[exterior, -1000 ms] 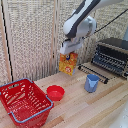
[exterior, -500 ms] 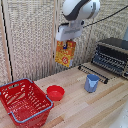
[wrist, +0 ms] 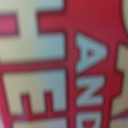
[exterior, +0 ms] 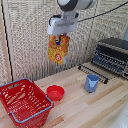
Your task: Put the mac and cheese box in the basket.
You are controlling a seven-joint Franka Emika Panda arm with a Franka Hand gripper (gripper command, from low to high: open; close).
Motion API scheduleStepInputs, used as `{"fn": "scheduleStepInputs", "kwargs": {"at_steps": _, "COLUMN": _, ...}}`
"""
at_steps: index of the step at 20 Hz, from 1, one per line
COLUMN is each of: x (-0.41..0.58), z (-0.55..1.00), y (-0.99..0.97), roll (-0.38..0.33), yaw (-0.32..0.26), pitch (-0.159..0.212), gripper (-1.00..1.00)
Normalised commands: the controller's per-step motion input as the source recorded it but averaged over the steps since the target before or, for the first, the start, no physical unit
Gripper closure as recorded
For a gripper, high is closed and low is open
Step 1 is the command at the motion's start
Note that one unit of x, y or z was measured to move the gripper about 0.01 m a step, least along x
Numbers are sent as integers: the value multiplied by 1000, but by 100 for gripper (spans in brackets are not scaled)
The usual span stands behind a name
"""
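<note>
The mac and cheese carton point(exterior: 58, 49) hangs high above the wooden table, orange-yellow with red print, tilted a little. My gripper point(exterior: 60, 35) is shut on its top edge, under the white arm. The container point(exterior: 23, 101), a red mesh basket with a blue-grey rim, stands at the exterior view's lower left, well below the carton and to the left of it. In the wrist view, the carton's red and pale lettering point(wrist: 64, 64) fills the whole picture, very close and blurred; no fingers show there.
A small red bowl point(exterior: 55, 92) sits just to the right of the basket. A blue cup point(exterior: 92, 82) stands further right. A dark toaster oven point(exterior: 111, 56) with its door open occupies the exterior view's right. A slatted wall stands behind.
The arm has lifted the carton higher and carried it toward the exterior view's left, closer to the basket. Nothing on the table has moved.
</note>
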Motion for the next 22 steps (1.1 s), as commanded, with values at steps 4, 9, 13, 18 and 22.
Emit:
{"fn": "scheduleStepInputs", "kwargs": {"at_steps": 4, "x": -65, "z": 588, "y": 738, "roll": 71, "yaw": -2, "pitch": 28, "gripper": 100}}
{"fn": "scheduleStepInputs", "kwargs": {"at_steps": 9, "x": -130, "z": 349, "y": 866, "roll": 8, "yaw": 0, "pitch": 72, "gripper": 100}}
{"fn": "scheduleStepInputs", "kwargs": {"at_steps": 13, "x": -78, "z": 133, "y": 928, "roll": 0, "yaw": 0, "pitch": 115, "gripper": 100}}
{"fn": "scheduleStepInputs", "kwargs": {"at_steps": 18, "x": -20, "z": -2, "y": 966, "roll": 0, "yaw": 0, "pitch": 172, "gripper": 100}}
{"fn": "scheduleStepInputs", "kwargs": {"at_steps": 22, "x": 21, "z": -115, "y": 996, "roll": 0, "yaw": 0, "pitch": 196, "gripper": 100}}
